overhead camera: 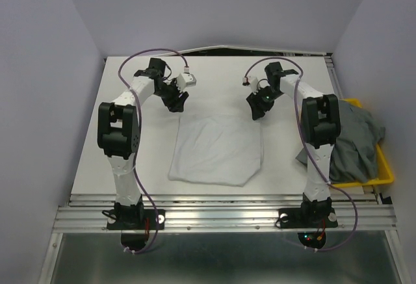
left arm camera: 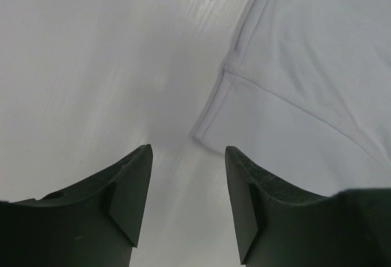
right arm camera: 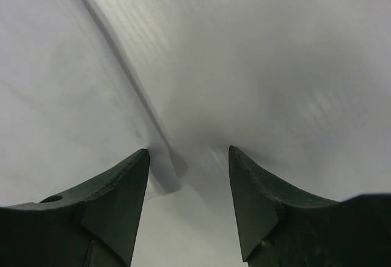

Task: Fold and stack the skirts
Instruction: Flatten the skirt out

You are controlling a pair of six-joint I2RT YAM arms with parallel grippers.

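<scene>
Top external view: a white skirt is seen spread flat in the middle of the tabletop, its trapezoid outline narrower at the far edge and wider toward the arm bases. The grey skirts are heaped in a yellow tray at the right edge of the tabletop, with some cloth spilling over the tray's near-left side beside the right arm. The left tool is held low at the far-left corner of the white skirt, and the right tool is held low at the far-right corner. In the left wrist view both fingers are seen spread apart with nothing between them; the hemmed corner of the white cloth lies just ahead of the right-hand finger, on bare tabletop. In the right wrist view the fingers are likewise parted and nothing is gripped (a cloth edge runs diagonally down to a corner just ahead of the gap). Both tools are therefore released, and no skirt is lifted.
</scene>
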